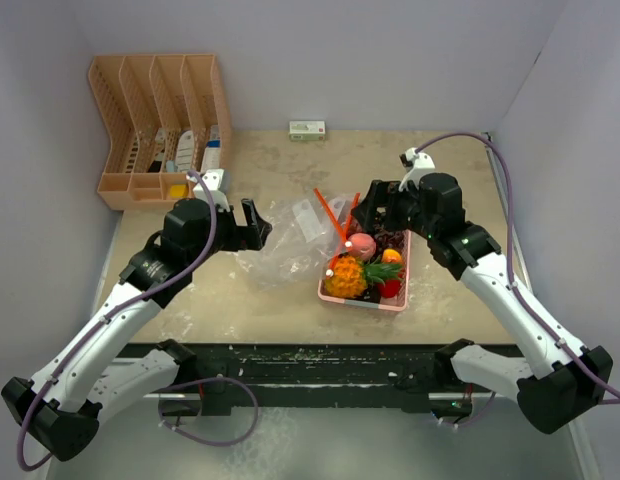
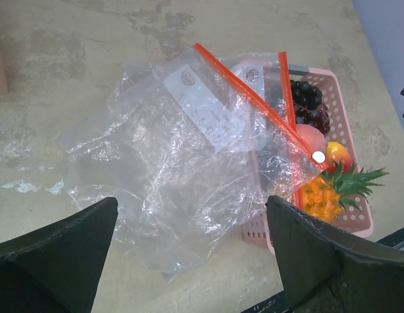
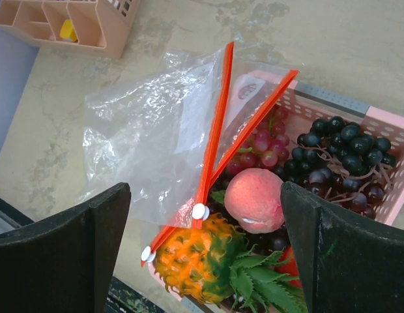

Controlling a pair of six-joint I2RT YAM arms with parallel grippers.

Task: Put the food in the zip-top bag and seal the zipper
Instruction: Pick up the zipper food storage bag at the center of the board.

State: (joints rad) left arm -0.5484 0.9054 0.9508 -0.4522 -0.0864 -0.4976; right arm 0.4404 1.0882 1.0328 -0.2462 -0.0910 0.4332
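Grippers | left gripper (image 2: 192, 212): released, wide, empty | right gripper (image 3: 205, 195): released, wide, empty

Zip-top bag (image 3: 143, 130) partly over food (image 3: 254, 199) in tray (image 3: 384, 120)

food (image 3: 254, 199) in tray (image 3: 392, 122) | bag (image 2: 176, 169) left of tray, overlapping its edge

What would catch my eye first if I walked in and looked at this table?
Probably the bright toy fruit heaped in the pink tray right of centre: an orange pineapple, a pink peach and dark grapes. A crumpled clear zip-top bag lies beside it, its orange zipper draped over the tray's edge. The left end effector and right end effector hover open either side.
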